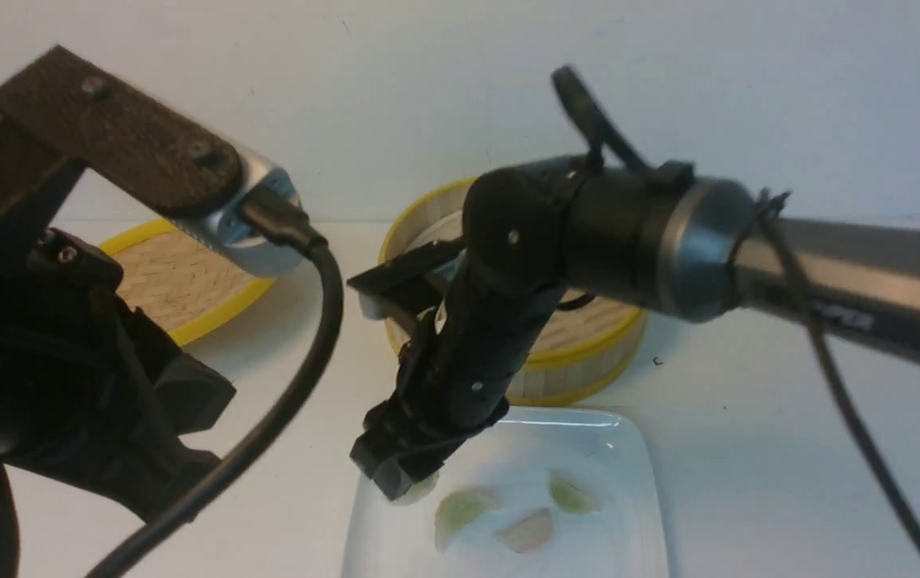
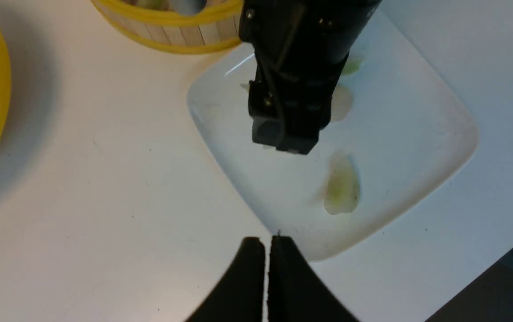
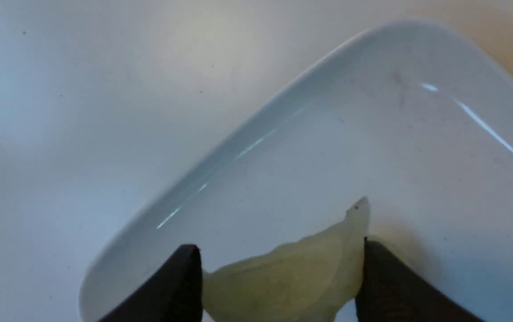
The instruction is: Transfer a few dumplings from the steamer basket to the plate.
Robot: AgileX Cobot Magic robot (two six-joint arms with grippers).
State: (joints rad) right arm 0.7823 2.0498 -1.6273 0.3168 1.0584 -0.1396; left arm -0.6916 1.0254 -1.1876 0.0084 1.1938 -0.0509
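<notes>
My right gripper (image 1: 396,478) is low over the back-left part of the white square plate (image 1: 637,449). It is shut on a pale green dumpling (image 3: 292,277), one jaw touching each end, just above the plate's floor (image 3: 373,134). Three more dumplings lie on the plate: a pale green one (image 1: 460,510), a pinkish one (image 1: 528,531) and a small green one (image 1: 571,494). The steamer basket (image 1: 580,361) stands behind the plate, its inside mostly hidden by the right arm. My left gripper (image 2: 267,241) is shut and empty, hovering to the left of the plate.
The shallow woven yellow-rimmed lid (image 1: 179,281) lies on the white table at the back left. My left arm (image 1: 67,345) and its cable fill the left foreground. The right arm crosses from the right over the basket.
</notes>
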